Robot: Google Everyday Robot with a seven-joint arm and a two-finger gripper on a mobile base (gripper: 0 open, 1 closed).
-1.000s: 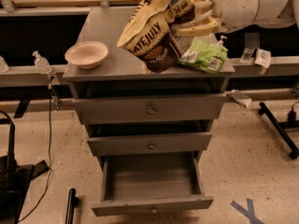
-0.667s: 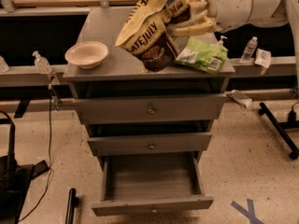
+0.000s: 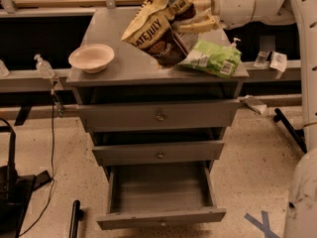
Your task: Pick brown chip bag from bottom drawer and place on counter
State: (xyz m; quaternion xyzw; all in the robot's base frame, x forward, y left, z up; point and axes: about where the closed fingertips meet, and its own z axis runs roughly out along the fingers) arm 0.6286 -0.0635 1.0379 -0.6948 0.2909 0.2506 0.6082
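Observation:
The brown chip bag [image 3: 159, 29], dark brown with cream-yellow ends and large lettering, hangs tilted over the counter [image 3: 124, 66], its lower end at or just above the surface. My gripper [image 3: 195, 15] comes in from the upper right and is shut on the bag's upper right edge. The bottom drawer [image 3: 161, 195] stands pulled open, and its grey interior shows nothing inside.
A light green bag [image 3: 213, 58] lies on the counter's right end, right beside the chip bag. A cream bowl [image 3: 91, 57] sits on the counter's left end. The two knobbed drawers above are partly open. A hand-sanitiser bottle [image 3: 43, 66] stands on the left bench.
The bag and my gripper have shifted slightly left and down toward the counter top. The drawer, bowl and green bag have not moved.

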